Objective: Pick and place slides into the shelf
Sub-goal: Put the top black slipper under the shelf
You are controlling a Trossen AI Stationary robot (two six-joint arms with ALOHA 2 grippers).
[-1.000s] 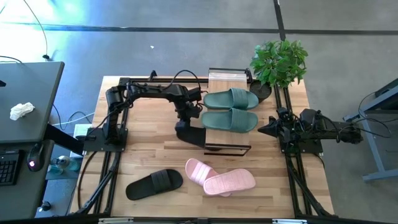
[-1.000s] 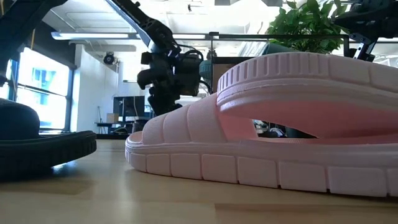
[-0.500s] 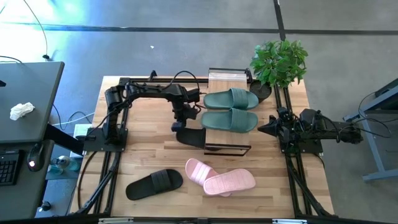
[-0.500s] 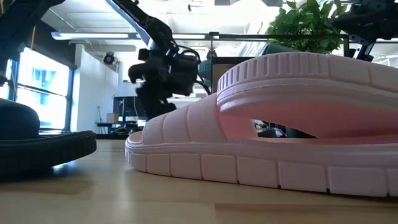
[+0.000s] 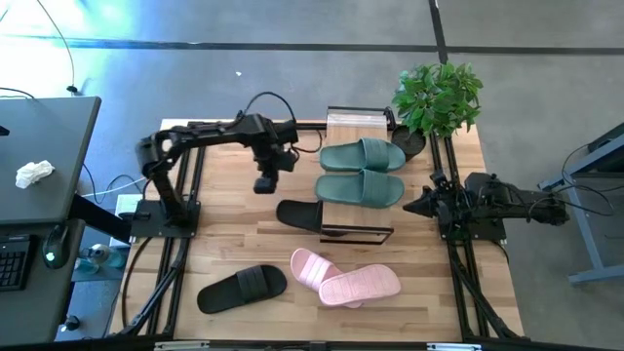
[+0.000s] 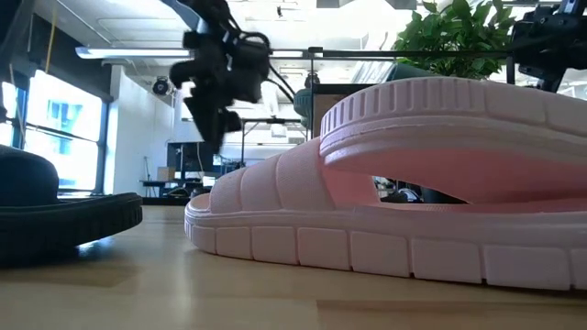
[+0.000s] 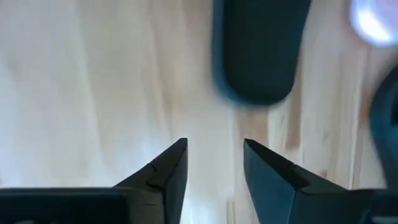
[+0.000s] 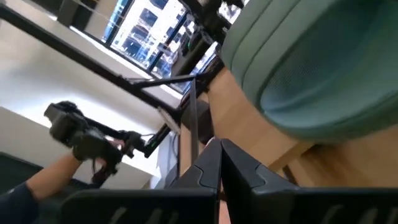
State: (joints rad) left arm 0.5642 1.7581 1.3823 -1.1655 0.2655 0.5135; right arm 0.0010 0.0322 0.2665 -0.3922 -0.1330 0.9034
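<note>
My left gripper (image 5: pixel 265 183) hangs open above the bare table, left of the shelf (image 5: pixel 356 121), and points down; in its wrist view the gripper (image 7: pixel 214 163) has nothing between its fingers. A black slide (image 5: pixel 297 213) lies with one end under the shelf's top board and the other end sticking out to the left; it shows as a dark rounded end in the left wrist view (image 7: pixel 258 50). Two green slides (image 5: pixel 361 172) lie side by side on the top board. My right gripper (image 5: pixel 409 203) waits shut at the table's right.
A second black slide (image 5: pixel 242 289) and a pink pair (image 5: pixel 346 278) lie near the table's front edge, the pink ones overlapping. A potted plant (image 5: pixel 439 97) stands at the far right corner. Bare wood lies left of the shelf.
My left gripper has come away from the black slide by the shelf, risen, and drawn back toward the table's left and far edges. The slide stays where it was, one end under the top board.
</note>
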